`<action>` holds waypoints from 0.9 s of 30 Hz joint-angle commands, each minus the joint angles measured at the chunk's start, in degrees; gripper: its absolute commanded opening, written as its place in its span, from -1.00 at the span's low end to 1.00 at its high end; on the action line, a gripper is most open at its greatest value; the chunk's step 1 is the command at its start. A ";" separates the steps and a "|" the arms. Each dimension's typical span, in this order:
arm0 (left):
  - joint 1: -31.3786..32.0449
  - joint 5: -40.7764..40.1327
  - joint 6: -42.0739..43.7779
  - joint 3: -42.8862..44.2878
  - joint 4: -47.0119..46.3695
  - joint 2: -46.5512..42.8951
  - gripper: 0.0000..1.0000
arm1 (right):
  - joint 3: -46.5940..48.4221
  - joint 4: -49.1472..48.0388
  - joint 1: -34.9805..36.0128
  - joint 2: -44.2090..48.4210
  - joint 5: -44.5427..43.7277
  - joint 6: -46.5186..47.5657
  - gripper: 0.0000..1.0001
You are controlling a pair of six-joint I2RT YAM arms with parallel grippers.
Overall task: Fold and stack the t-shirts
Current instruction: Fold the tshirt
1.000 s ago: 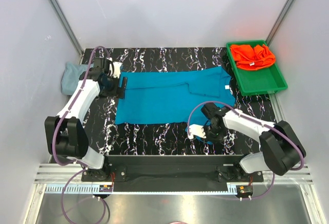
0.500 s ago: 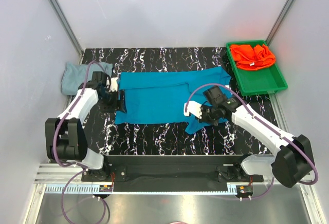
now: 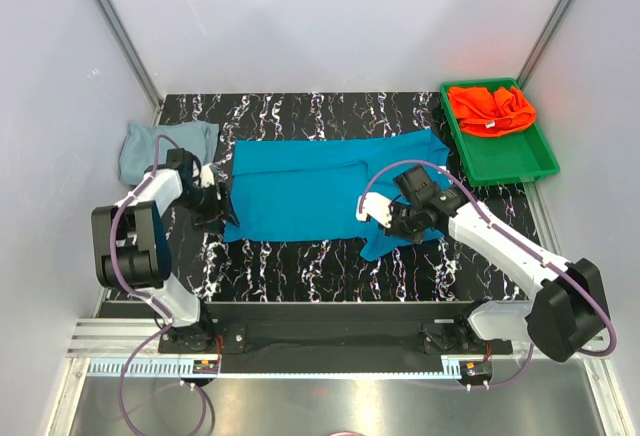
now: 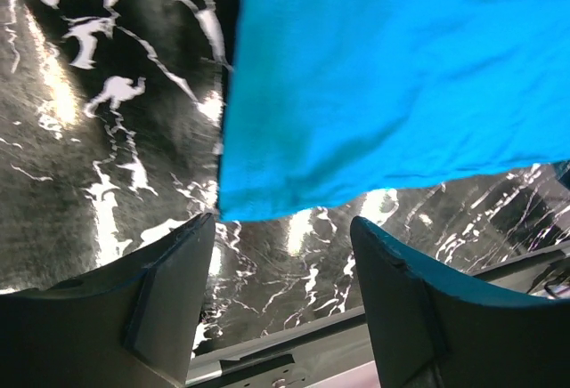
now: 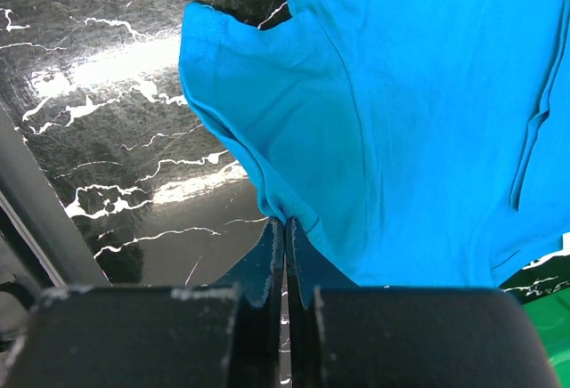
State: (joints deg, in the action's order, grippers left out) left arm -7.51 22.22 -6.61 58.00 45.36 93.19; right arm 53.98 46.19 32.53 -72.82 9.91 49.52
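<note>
**Teal shirt spread across the marble table, right gripper pinching a sleeve**

At the bottom of the overhead view the two arm bases sit on a black rail. Beyond it lies a black table [image 3: 300, 256] veined in white, glossy enough to throw back the lamps. Pale, plain walls and slanted metal posts close in the space behind it.

The left gripper [image 3: 220, 202] hangs low at the centre left, its jaws apart and nothing between them. In its wrist view the near-left corner of the teal-blue t-shirt [image 3: 320, 191] lies flat just beyond the gap, not touching the fingers [image 4: 169, 290].

The right gripper [image 5: 285, 226] is right of centre, clenched on the edge of the shirt's near sleeve. The cloth bunches into small creases at the tips.

The shirt lies mid-table between the two grippers, its long axis running left to right. The hem is at the left and the white neck tag [image 3: 441, 169] at the right.

Farther back at the left edge, a pale grey-blue t-shirt [image 3: 150, 146] lies folded. At the upper right, a green tray [image 3: 505, 168] holds a bunched orange-red t-shirt [image 3: 490, 108].
</note>
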 commanded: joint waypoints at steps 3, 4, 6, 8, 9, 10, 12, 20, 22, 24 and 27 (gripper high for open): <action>-2.33 0.99 -1.12 -0.52 -0.63 2.87 0.33 | 2.98 -1.90 0.42 -0.83 -0.59 -1.26 -1.00; -2.60 0.81 -1.12 -0.60 -0.54 3.05 0.32 | 2.98 -2.07 0.42 -0.84 -0.77 -1.18 -1.00; -2.78 0.90 -1.21 -1.13 -0.54 3.58 0.29 | 2.89 -2.60 0.42 -0.75 -0.95 -1.26 -1.00; -2.69 1.51 -1.21 -1.74 -0.63 3.67 0.23 | 2.54 -2.69 0.42 -0.66 -1.04 -1.26 -1.00; -2.69 1.51 -1.47 -2.62 -0.63 3.67 0.23 | 2.45 -2.78 0.42 -0.75 -1.04 -1.18 -1.00; -2.69 1.34 -1.56 -3.06 -0.71 3.76 0.23 | 2.28 -2.86 0.42 -0.57 -1.04 -1.09 -1.00; -2.69 1.34 -2.17 -3.94 -1.15 4.11 0.23 | 2.27 -3.21 0.43 -0.75 -1.04 -1.26 -1.00; -2.60 2.48 -2.35 -0.26 -1.42 9.47 0.01 | 2.80 -3.92 0.43 -1.89 -0.95 -1.09 -1.00; -2.60 2.83 -2.35 -0.25 -1.68 9.82 -0.05 | 2.80 -4.01 0.42 -1.80 -1.03 -1.26 -1.00; -2.69 3.01 -2.53 -0.52 -2.12 9.91 -0.17 | 2.63 -4.10 0.42 -1.80 -1.04 -1.44 -1.00; -2.69 3.62 -2.53 -0.69 -2.39 9.65 -0.39 | 2.62 -4.27 0.42 -1.98 -1.03 -1.62 -1.00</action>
State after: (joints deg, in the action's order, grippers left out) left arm -10.20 25.85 -9.61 57.74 46.87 101.41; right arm 54.33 43.62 32.53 -74.70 9.52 48.71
